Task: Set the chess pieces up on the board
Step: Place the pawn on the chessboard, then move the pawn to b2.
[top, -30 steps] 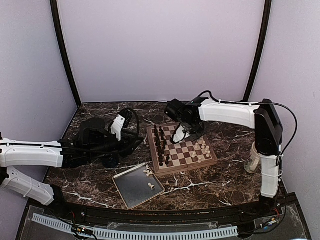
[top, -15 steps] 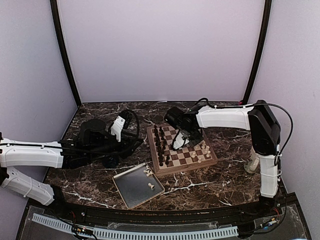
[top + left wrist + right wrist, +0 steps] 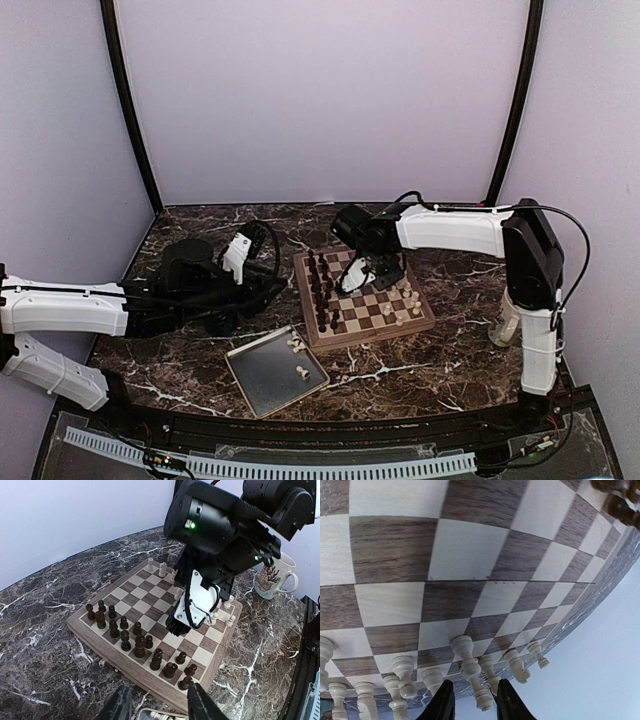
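Note:
The board [image 3: 372, 336] lies right of centre with dark pieces [image 3: 322, 290] along its left side and several cream-white chess pieces [image 3: 405, 298] along its right side. My right gripper [image 3: 362, 278] hangs low over the board's middle. In the right wrist view it [image 3: 475, 682] is open, its fingers apart on either side of a tall white piece [image 3: 470, 662] that stands on its own square. The left gripper [image 3: 159, 702] is open and empty, hovering just off the board's near-left corner [image 3: 107, 647]. More white pieces [image 3: 297, 345] lie in the tray.
A grey metal tray [image 3: 275, 388] sits on the marble table in front of the board, left of its near corner. A white mug [image 3: 272, 575] stands on the table to the right of the board, close to the right arm's base.
My right gripper has come down over the board and opened, letting go of the white piece, which now stands between its fingers. The left arm has not moved.

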`<action>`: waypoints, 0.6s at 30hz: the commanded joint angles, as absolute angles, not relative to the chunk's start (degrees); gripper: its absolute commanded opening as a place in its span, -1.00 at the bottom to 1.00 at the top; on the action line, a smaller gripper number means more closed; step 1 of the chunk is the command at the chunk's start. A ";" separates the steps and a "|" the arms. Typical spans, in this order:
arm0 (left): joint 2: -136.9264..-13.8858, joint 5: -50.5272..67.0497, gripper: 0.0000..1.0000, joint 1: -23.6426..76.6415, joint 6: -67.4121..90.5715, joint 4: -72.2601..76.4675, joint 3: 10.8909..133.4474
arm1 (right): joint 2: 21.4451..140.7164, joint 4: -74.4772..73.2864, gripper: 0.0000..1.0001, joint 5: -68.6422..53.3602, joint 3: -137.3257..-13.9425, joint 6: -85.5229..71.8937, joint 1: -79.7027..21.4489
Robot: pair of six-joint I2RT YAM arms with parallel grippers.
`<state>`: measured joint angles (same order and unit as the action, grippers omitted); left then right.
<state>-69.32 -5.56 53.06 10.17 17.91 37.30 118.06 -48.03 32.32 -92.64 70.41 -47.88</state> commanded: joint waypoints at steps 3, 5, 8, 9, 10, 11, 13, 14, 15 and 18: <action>-68.96 -5.45 -0.19 53.35 10.15 18.56 37.00 | 113.07 -59.02 -0.39 14.62 -103.36 57.92 -43.89; -68.91 -5.43 -0.19 53.35 10.07 18.68 36.99 | 112.30 -62.17 -0.39 5.64 -104.86 53.77 -42.19; -69.06 -5.12 -0.19 53.35 9.85 18.34 37.47 | 111.22 -63.66 -0.42 -5.38 -102.78 48.19 -39.68; -69.15 -5.01 -0.19 53.35 9.80 18.16 37.71 | 110.93 -63.22 -0.43 -7.81 -101.35 46.45 -38.91; -69.23 -4.88 -0.19 53.35 9.76 18.01 37.91 | 110.44 -62.47 -0.43 -9.96 -99.28 44.96 -38.25; -69.38 -4.67 -0.19 53.35 9.72 17.90 38.15 | 110.02 -61.70 -0.43 -12.19 -97.77 43.49 -37.61; -69.72 -4.34 -0.19 53.35 9.62 17.56 38.67 | 109.12 -60.22 -0.42 -16.64 -94.95 41.39 -36.71; -69.89 -4.10 -0.19 53.35 9.65 17.38 38.92 | 108.76 -59.48 -0.41 -17.97 -93.82 40.64 -36.56; -70.06 -3.97 -0.19 53.35 9.60 17.19 39.26 | 108.33 -58.54 -0.38 -18.68 -92.63 39.82 -36.50; -70.50 -3.62 -0.19 53.35 9.51 16.81 39.83 | 107.73 -56.91 -0.32 -20.96 -90.21 38.42 -36.48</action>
<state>-69.97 -4.80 53.06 10.11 17.63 37.69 109.49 -58.92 -12.32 -92.64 43.38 -36.27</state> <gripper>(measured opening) 0.405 0.325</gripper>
